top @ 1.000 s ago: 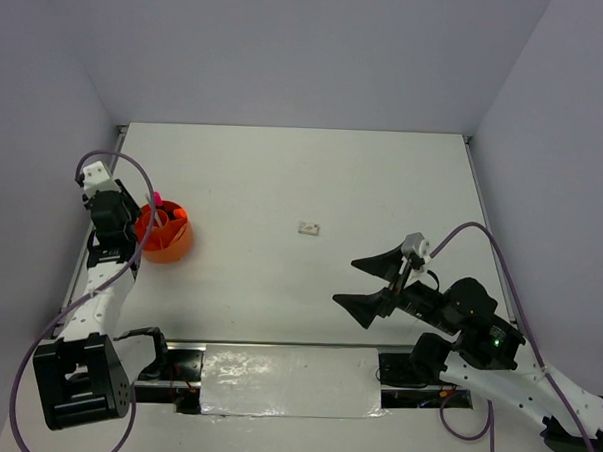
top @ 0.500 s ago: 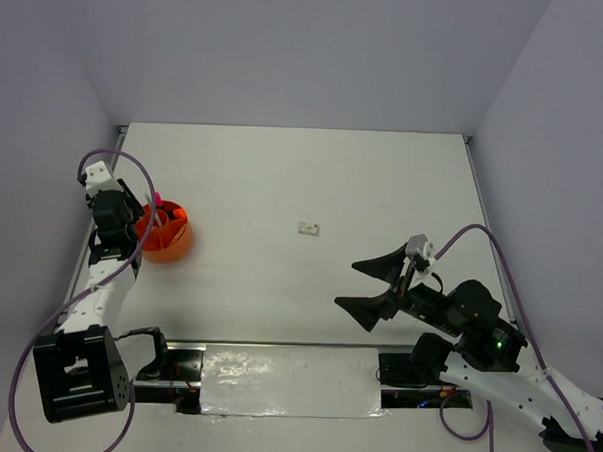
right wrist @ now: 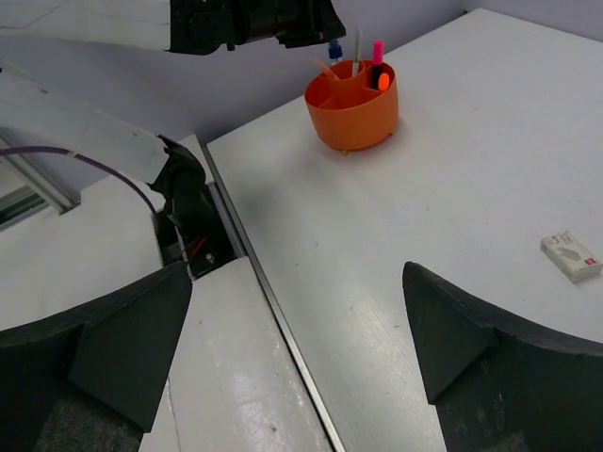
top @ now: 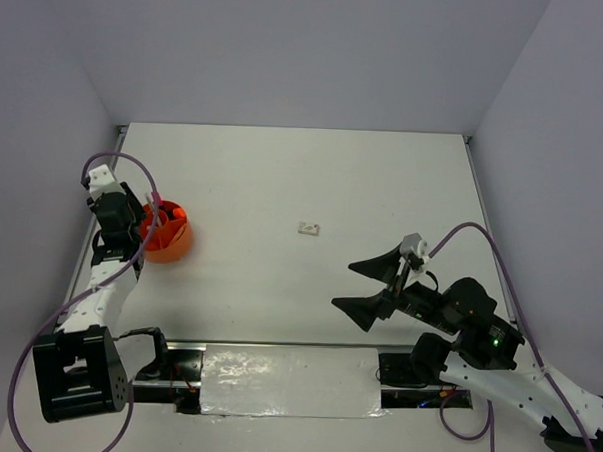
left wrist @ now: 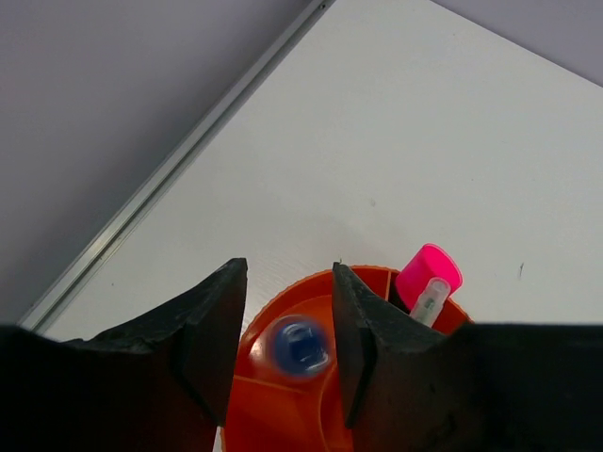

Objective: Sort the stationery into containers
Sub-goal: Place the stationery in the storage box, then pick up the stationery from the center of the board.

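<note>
Standing in the tub (top: 171,244), a blue marker (left wrist: 300,346) seems released by the left gripper (left wrist: 287,282). One white block (top: 309,227) is left.

White matte surface (top: 304,176) spreads ahead of me, boxed in on three sides. Back wall (top: 309,56), left wall (top: 36,124) and right wall (top: 555,147) are all plain, pale lilac-grey. A thin metal rail (left wrist: 170,174) runs along the surface's left edge, where it meets the wall. At the near edge lies a glossy white panel (top: 290,381), catching patchy glare. Light is soft and even. Shadows on the surface are faint and short.
</note>
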